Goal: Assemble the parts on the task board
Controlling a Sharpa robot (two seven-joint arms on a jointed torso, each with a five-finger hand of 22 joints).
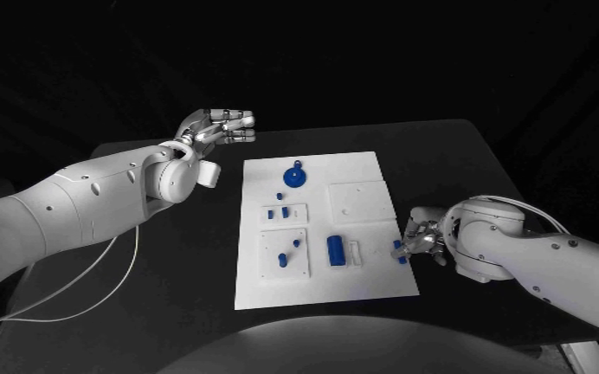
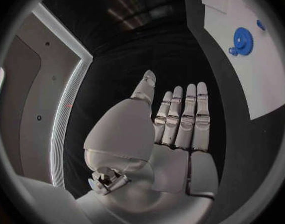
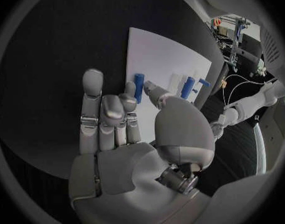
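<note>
A black desk is being lit against a dark room, and the white task board is lying across its middle.

Nearest, the right hand is being held well above the board's right edge. In the right wrist view its fingers are partly curled with the thumb drawn toward them, and a blue peg is being seen between the thumb and fingertips; whether it is being pinched or merely lies beyond them cannot be told. The hand is probably being kept here because the near parts are within reach.

Just inward, a blue cylinder is lying flat beside a white holder, and a small blue piece is resting on the near-left square plate. Further on, two small blue parts are sitting in a rectangular block, with a bare square plate to their right.

At the far end a round blue gear is lying on the board.

Farthest, the left hand is being held raised off the board's far-left corner, fingers straight and together, holding nothing, seemingly parked clear. Open desk is being left on both sides.
</note>
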